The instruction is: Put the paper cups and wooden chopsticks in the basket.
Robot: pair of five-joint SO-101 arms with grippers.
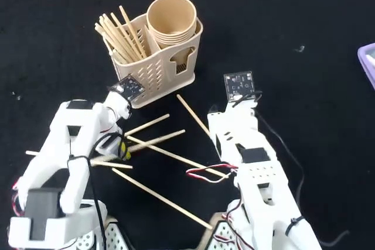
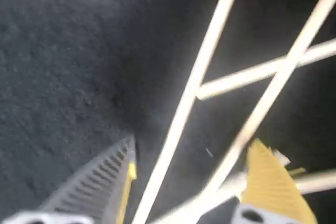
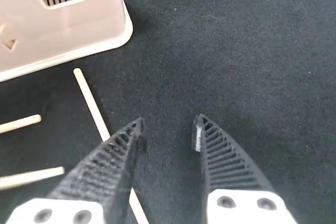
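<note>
Right now L claw (image 2: 192,144) sits low over the black tabletop (image 1: 293,86), fingers spread, not clamped on anything. Two of the loose chopsticks (image 1: 157,140) run through the gap betw. the fingers, and another crosses beyond the tips. R claw (image 3: 169,124) is also open and holds nothing. It hangs over bare cloth near a corner of the basket (image 1: 161,65), w/ a single chopstick (image 3: 92,100) lying just beside one finger. Basket stands upright toward the far side of the tabletop. Stack of paper cups (image 1: 171,19) is nested in one compartment, and a bundle of chopsticks (image 1: 120,33) leans in the other. Several sticks lie flat betw. and in front of the arms, some crossing each other. I see a purple item (image 1: 367,62) at the tabletop edge, can't tell what it is.
</note>
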